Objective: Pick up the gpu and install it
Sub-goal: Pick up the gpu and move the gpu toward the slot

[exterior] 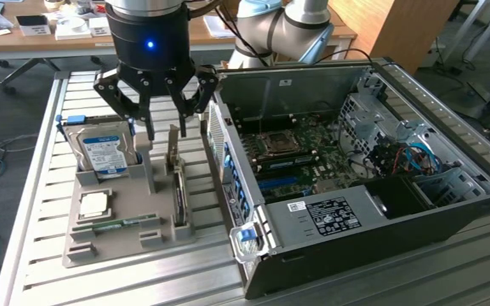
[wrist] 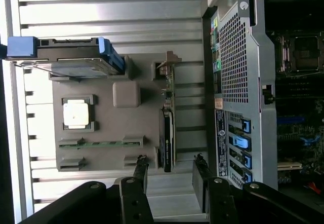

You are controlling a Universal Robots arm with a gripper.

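Note:
The gpu [exterior: 178, 194] is a thin dark card standing on edge in a slot of the grey parts tray [exterior: 117, 248], with its silver bracket end pointing up toward the arm. In the wrist view the gpu [wrist: 167, 135] appears edge-on, running along the tray [wrist: 109, 158]. My gripper [exterior: 166, 131] hangs open well above the card's body, with nothing between its fingers. In the wrist view my gripper [wrist: 170, 176] has its two dark fingertips [wrist: 140, 173] standing on either side of the line of the card, apart from it.
The tray also holds a silver hard drive [exterior: 106, 153] with a blue-white label, a square processor chip [exterior: 94, 204] and a green RAM stick [exterior: 117, 224]. An open computer case [exterior: 372, 210] with its motherboard [exterior: 300, 153] exposed lies close beside the tray. Both rest on a slatted metal table [exterior: 41, 191].

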